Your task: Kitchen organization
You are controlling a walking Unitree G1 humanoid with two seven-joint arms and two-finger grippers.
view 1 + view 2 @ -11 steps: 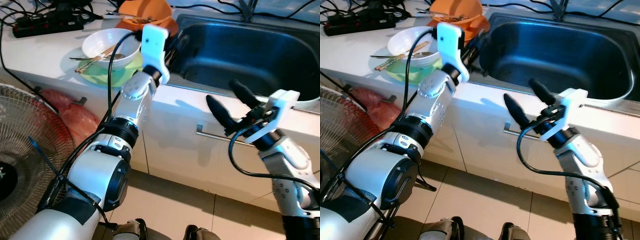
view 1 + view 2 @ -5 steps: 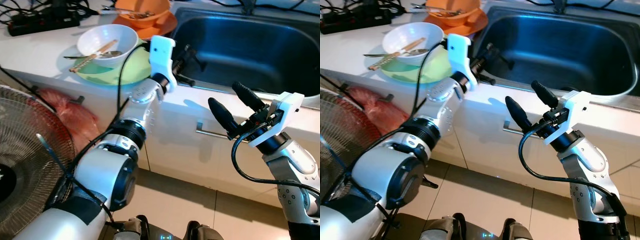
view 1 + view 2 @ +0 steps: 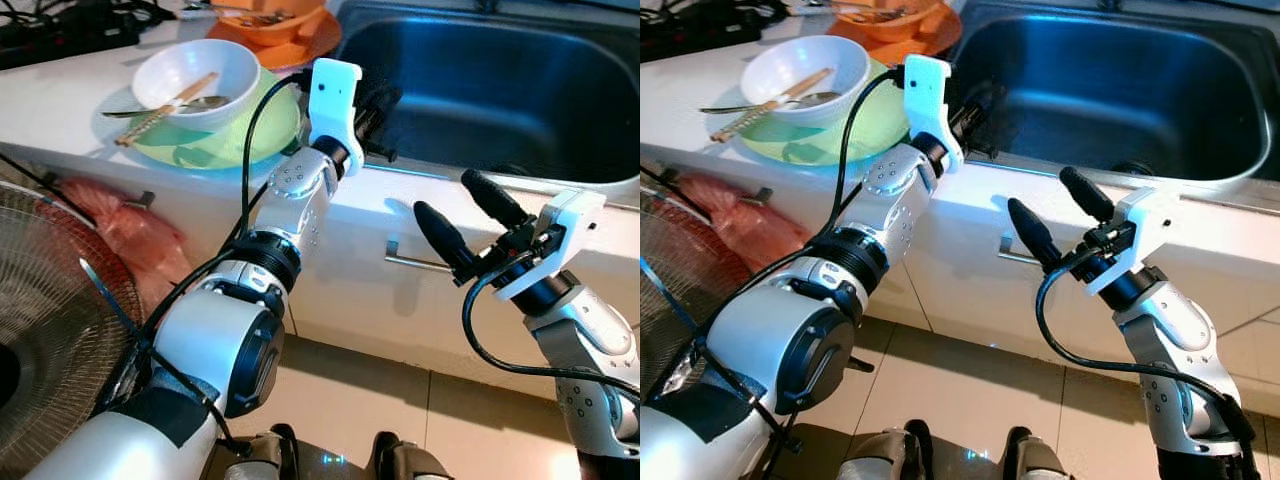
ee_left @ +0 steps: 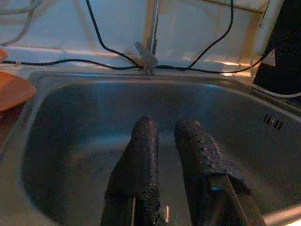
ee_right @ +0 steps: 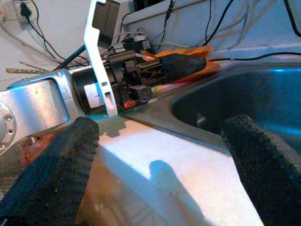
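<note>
A white bowl (image 3: 195,75) holding chopsticks and a spoon sits on a green plate (image 3: 250,135) on the white counter. Behind it is an orange bowl on an orange plate (image 3: 270,20). My left gripper (image 3: 372,105) reaches over the left rim of the steel sink (image 3: 500,90). In the left wrist view its fingers (image 4: 141,155) lie almost together with nothing between them, pointing into the basin. My right gripper (image 3: 448,196) hangs open just off the counter's front edge, a little above the counter top, holding nothing.
A bar handle (image 3: 415,262) runs along the cabinet front below the right gripper. A floor fan (image 3: 50,330) and a red bag (image 3: 130,235) stand at the left. A power strip (image 3: 60,35) and cables lie at the counter's back. The faucet (image 4: 149,52) rises behind the sink.
The left gripper's fingers, spread half a second ago, have come together at the sink rim. The camera has shifted slightly. The right gripper stays open in about the same place.
</note>
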